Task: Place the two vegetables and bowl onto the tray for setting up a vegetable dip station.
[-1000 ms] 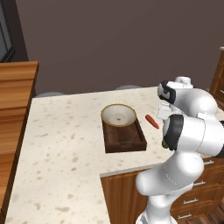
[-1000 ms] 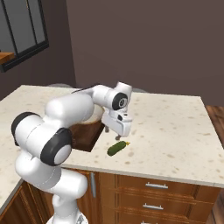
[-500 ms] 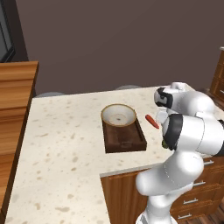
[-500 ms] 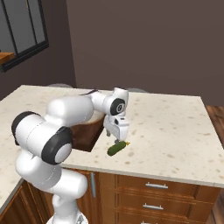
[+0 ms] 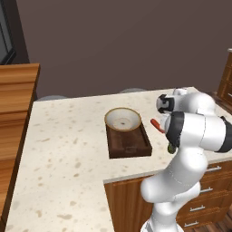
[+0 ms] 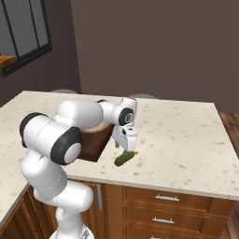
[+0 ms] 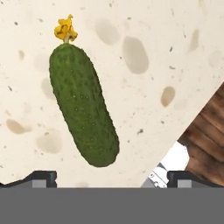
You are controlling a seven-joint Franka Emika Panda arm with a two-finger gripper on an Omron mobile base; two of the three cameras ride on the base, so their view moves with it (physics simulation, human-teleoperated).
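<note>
A dark-green cucumber (image 7: 83, 105) with a yellow flower end lies on the speckled counter. My gripper (image 7: 113, 177) hangs open just above it, fingertips spread to either side of its near end. From the right base view the gripper (image 6: 126, 146) points down over the cucumber (image 6: 124, 159), close to the counter's front edge. The bowl (image 5: 122, 118) sits on the far end of the dark wooden tray (image 5: 129, 144). A slim red chilli (image 5: 157, 125) lies on the counter just right of the tray, partly behind my arm.
The tray's wooden corner (image 7: 210, 131) lies close beside the cucumber. A drawer cabinet (image 6: 158, 210) sits under the counter's front edge. Wide bare counter (image 6: 186, 135) stretches to the right of the cucumber.
My hand has dropped lower and come toward the front edge, closing in on the cucumber. The jaws stay open. Bowl, tray and chilli have not moved.
</note>
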